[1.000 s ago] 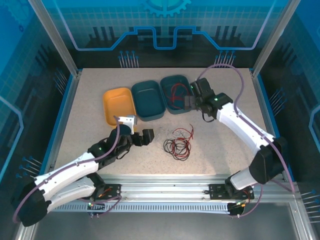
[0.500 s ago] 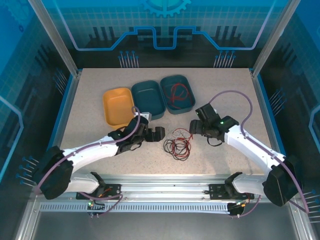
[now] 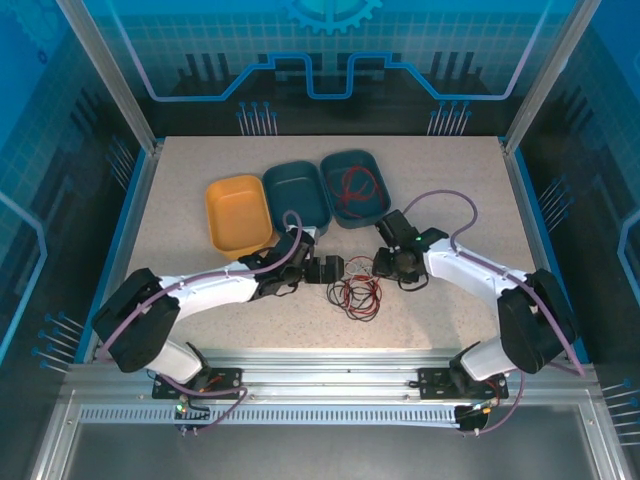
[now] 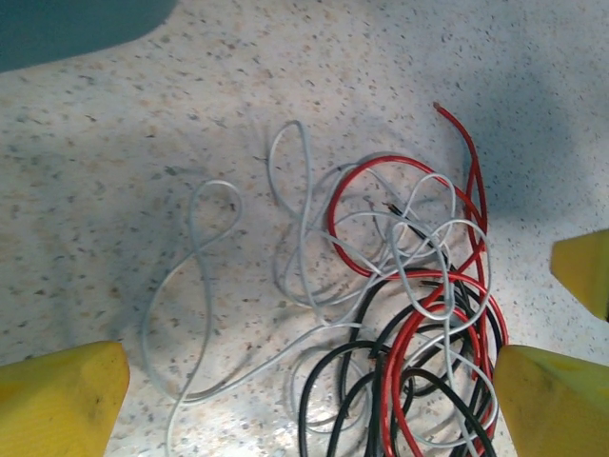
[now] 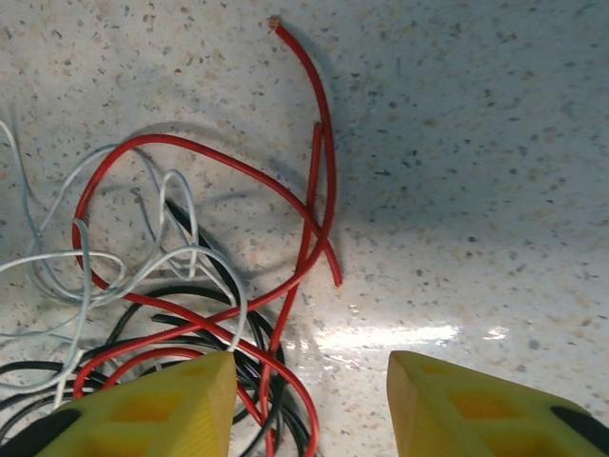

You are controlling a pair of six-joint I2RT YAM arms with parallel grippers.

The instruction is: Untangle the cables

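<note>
The cables (image 3: 355, 293) lie as one loose tangle on the speckled table between my two grippers. In the left wrist view white (image 4: 265, 368), black (image 4: 304, 386) and red (image 4: 393, 386) strands cross each other. My left gripper (image 3: 325, 270) (image 4: 304, 414) hangs wide open over the tangle's left side, its jaws either side of the strands. At the tangle's right edge my right gripper (image 3: 385, 265) (image 5: 309, 405) is low over the table. Its jaws stand partly apart, with a red strand (image 5: 314, 190) running in beside the left finger (image 5: 152, 409). Neither grips anything.
An orange bin (image 3: 238, 212) and a teal bin (image 3: 298, 198) stand behind the left arm. A second teal bin (image 3: 372, 170) holds another red wire (image 3: 352, 187). Bare table lies to the right of the tangle and in front of it.
The right arm has come forward from the bin with the red wire down to the tangle's right edge, its jaws narrowing. The left arm has reached right to the tangle, still wide open.
</note>
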